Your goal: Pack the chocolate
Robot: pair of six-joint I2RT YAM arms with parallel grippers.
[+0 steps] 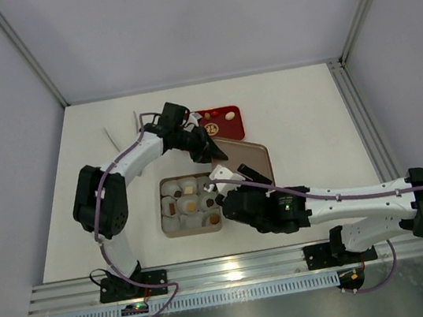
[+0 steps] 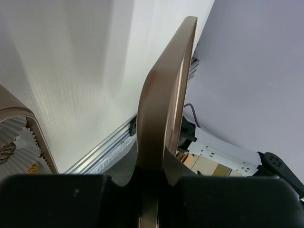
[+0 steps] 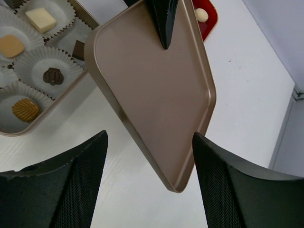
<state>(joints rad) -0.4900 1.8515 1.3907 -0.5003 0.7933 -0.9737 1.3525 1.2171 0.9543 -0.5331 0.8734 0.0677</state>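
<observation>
Chocolate (image 3: 52, 76): tiny, light, squashy; I pinch sides softly.
Left jaws: squeezing the lid (image 3: 156, 95).
Right jaws: apart, empty.

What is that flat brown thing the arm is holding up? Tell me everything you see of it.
It is a tin lid: a rectangle with rounded corners, matte bronze-brown, seemingly metal, with a shallow raised rim and a bare inside. The left gripper pinches one edge and holds it tilted, beside the open tin and in front of the red tray. Whether its low corner touches the table is unclear.
</observation>
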